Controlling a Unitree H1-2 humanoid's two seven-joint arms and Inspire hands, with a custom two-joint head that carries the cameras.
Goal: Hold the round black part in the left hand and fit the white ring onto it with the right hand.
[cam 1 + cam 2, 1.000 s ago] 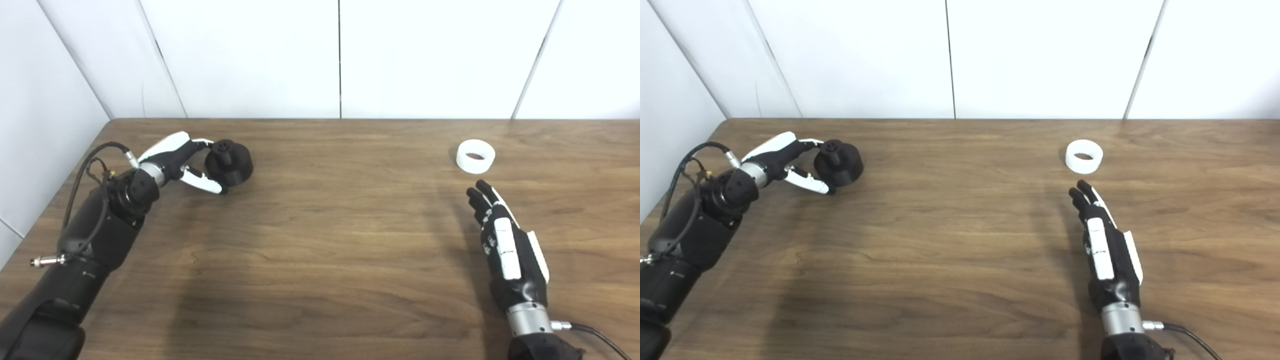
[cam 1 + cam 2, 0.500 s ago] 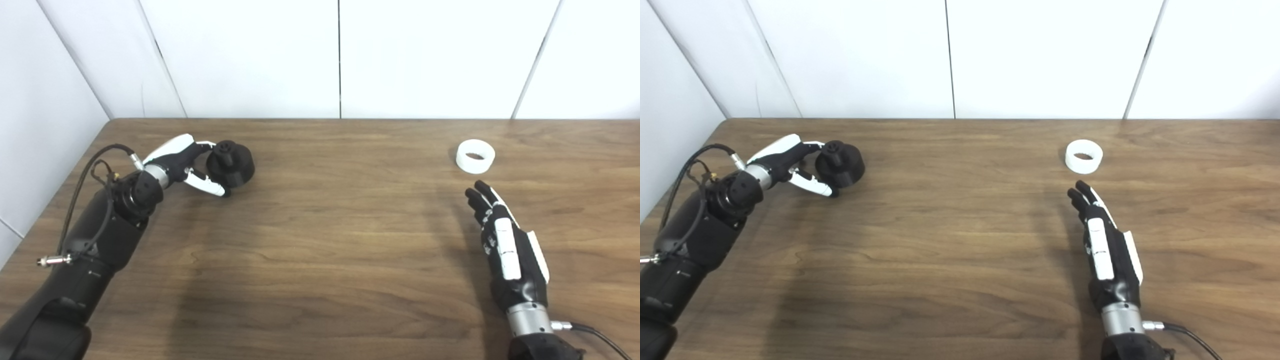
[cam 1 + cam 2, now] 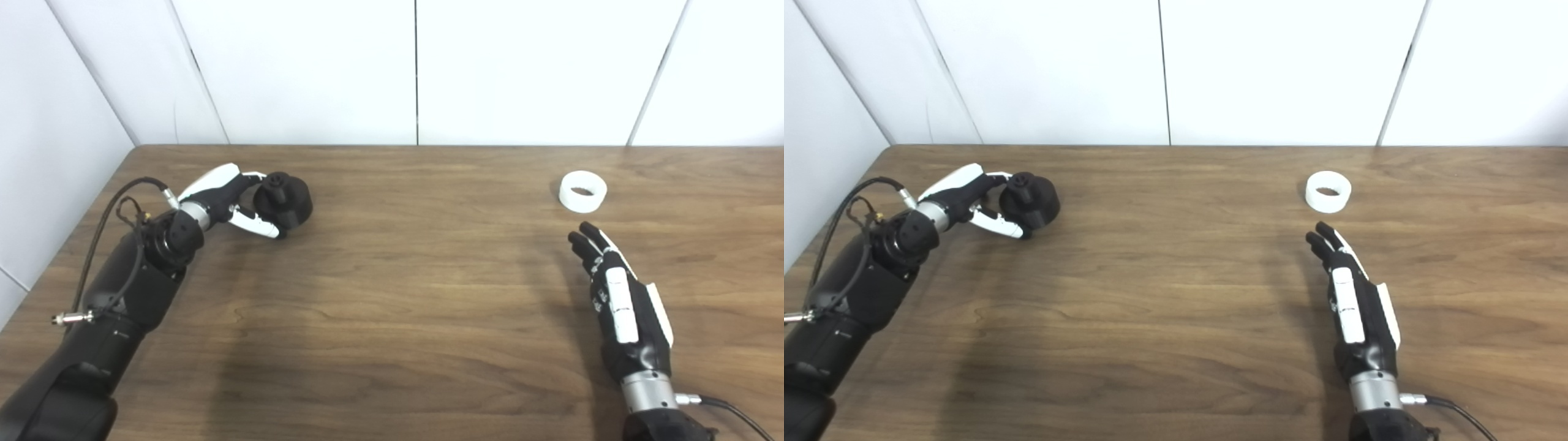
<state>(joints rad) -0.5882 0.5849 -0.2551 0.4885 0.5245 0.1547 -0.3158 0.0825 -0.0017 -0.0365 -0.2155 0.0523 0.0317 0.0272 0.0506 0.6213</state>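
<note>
While the round black part (image 3: 283,200) is sitting on the wooden table (image 3: 404,294) at the far left, it is being bracketed by the left hand (image 3: 226,199), whose fingers (image 3: 214,179) are reaching over its far side and whose thumb (image 3: 256,226) is lying along its near side. The digits are being held apart around the part rather than pressed flat on it; contact at the tips appears likely, though a firm clamp cannot be confirmed, since the black tips are merging with the black part in both views. A small knob on top of the part (facing up and slightly toward the hand) is being left uncovered just beyond the upper fingertips. The part's base is being seen against the table surface, and no gap beneath it is being shown.

The right hand (image 3: 618,300) is being held on edge well above the table, thumb side upward, fingers (image 3: 587,240) stretched out and only slightly spread, with nothing in its grasp. The white ring (image 3: 582,191) is lying flat on the table just ahead of those fingertips, its opening facing up, near them but clearly apart. A cable (image 3: 729,413) is being seen trailing from the right wrist, and another is being seen looping behind the left wrist.
</note>
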